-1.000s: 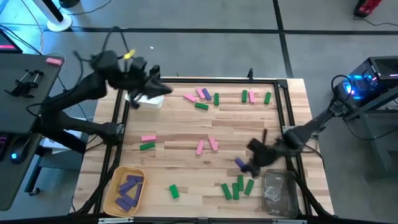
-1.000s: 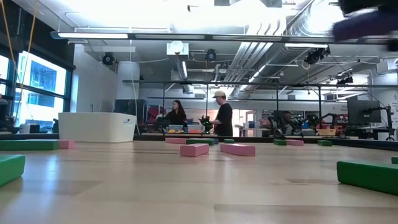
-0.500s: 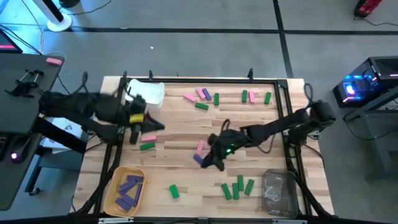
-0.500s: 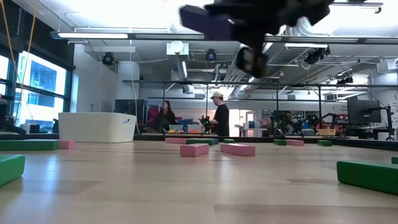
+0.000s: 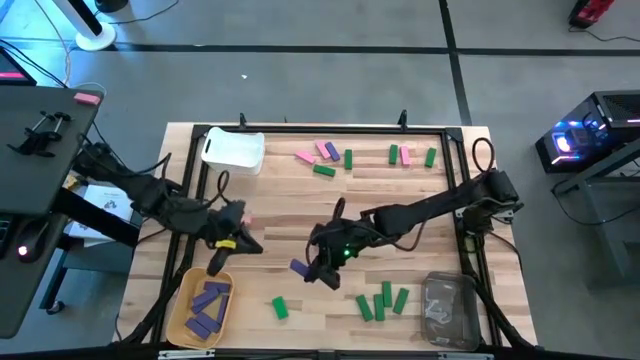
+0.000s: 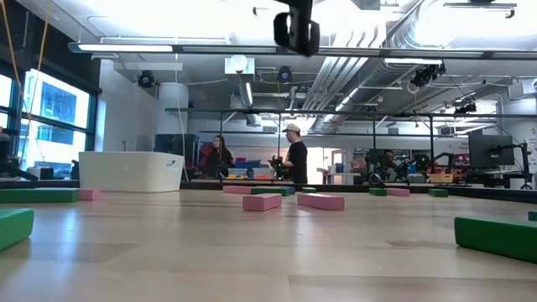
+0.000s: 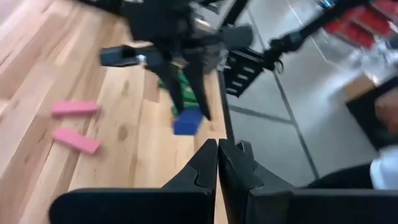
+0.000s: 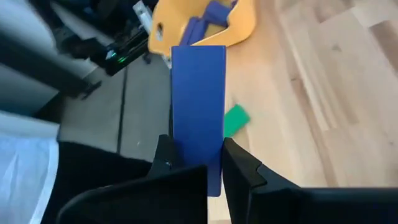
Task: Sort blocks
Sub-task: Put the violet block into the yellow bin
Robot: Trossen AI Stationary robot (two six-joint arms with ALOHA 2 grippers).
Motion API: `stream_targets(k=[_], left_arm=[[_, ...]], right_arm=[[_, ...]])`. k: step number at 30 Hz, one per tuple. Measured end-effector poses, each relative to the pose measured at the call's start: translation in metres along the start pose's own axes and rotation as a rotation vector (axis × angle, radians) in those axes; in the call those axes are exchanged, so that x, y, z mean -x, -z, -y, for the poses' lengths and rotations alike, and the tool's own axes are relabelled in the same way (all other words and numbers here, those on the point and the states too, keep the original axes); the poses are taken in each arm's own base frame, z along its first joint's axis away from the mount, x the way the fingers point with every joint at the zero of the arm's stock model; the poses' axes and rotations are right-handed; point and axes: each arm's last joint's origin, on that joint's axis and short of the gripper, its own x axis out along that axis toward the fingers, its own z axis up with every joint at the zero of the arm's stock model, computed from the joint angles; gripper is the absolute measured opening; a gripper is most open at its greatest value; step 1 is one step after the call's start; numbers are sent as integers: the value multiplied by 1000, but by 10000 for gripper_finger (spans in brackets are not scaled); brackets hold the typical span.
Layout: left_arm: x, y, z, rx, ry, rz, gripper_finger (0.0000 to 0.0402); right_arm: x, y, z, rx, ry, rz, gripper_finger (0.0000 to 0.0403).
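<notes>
Our right gripper (image 8: 198, 163) clamped a purple block (image 8: 198, 112); the yellow bin (image 8: 239, 25) lay ahead. Our left gripper (image 7: 217, 152) was clenched empty.

Left gripper (image 7: 217, 163) closed, empty, fingertips together above wooden table (image 7: 124, 155). Farther off, right gripper (image 7: 191, 109) pinching purple block (image 7: 187, 121) over table's edge. Two pink blocks (image 7: 75, 107) lying flat nearby; green block (image 7: 185, 83) behind.

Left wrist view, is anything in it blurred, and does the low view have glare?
Left wrist view: the other arm and its purple block are smeared, the pink blocks soft. Low view: ceiling lights wash out the top; the near green block is soft.
</notes>
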Motion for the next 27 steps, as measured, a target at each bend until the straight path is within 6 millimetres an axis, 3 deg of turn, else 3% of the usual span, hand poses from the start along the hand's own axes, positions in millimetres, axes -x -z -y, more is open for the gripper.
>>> stream_targets(k=[5,11,20,27], left_arm=[[-3,7,7,-225,1,-31,38],[-25,16,15,-618,12,-83,113],[-73,23,23,-1096,-73,-82,220],[-106,30,22,-1306,-207,-96,237]], right_arm=[[10,-13,-19,-63,18,49,0],[18,-20,-32,-61,-34,33,0],[21,-17,-22,-123,-57,-127,0],[22,-21,-15,-143,-73,-146,0]])
